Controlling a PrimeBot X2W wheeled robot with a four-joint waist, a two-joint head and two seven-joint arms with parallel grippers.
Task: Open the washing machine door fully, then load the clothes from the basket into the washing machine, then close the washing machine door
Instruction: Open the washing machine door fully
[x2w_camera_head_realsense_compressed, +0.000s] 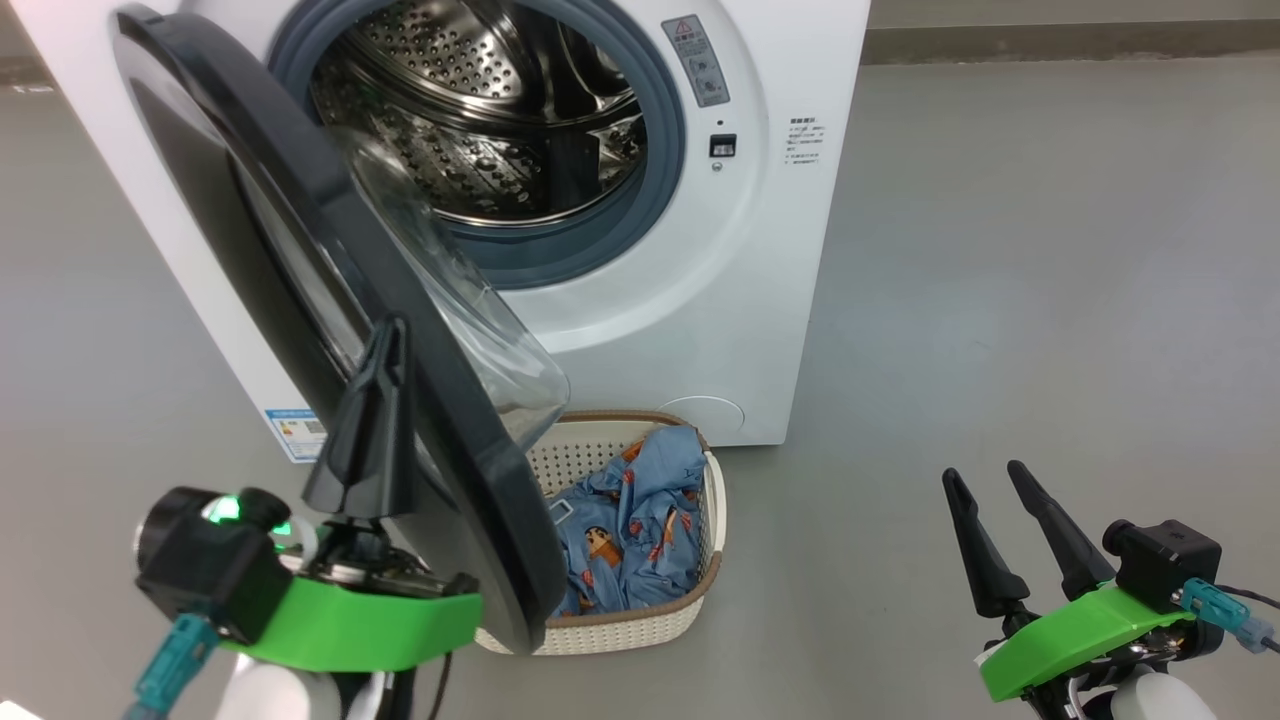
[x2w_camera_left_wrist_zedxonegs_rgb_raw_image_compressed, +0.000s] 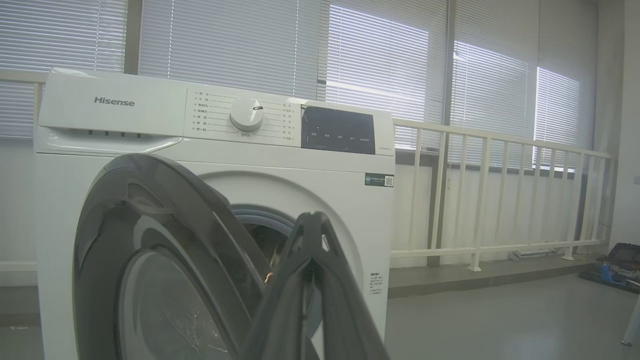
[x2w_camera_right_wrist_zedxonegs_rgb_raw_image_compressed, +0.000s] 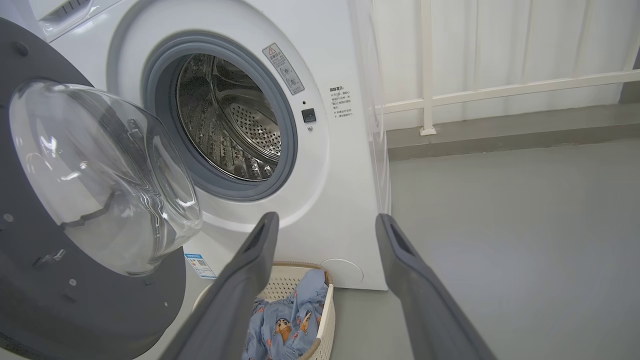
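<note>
a washing machine (x2w_camera_head_realsense_compressed: 760, 250) stands with its round black door (x2w_camera_head_realsense_compressed: 320, 190) swung about halfway out, its lower edge over a basket (x2w_camera_head_realsense_compressed: 600, 625) of blue clothes (x2w_camera_head_realsense_compressed: 630, 520) on the floor. the left gripper (x2w_camera_head_realsense_compressed: 395, 335), fingers pressed together on nothing, lies by the door's outer face; the right gripper (x2w_camera_head_realsense_compressed: 983, 472) hangs wide open and empty. the shut fingers may slide off the glossy door, leaving it half open and blocking the basket.

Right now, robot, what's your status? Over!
Left gripper shut, empty, beside door. Right gripper open, empty. Clothes in basket, drum looks bare. Door partly open, its edge across basket.
</note>
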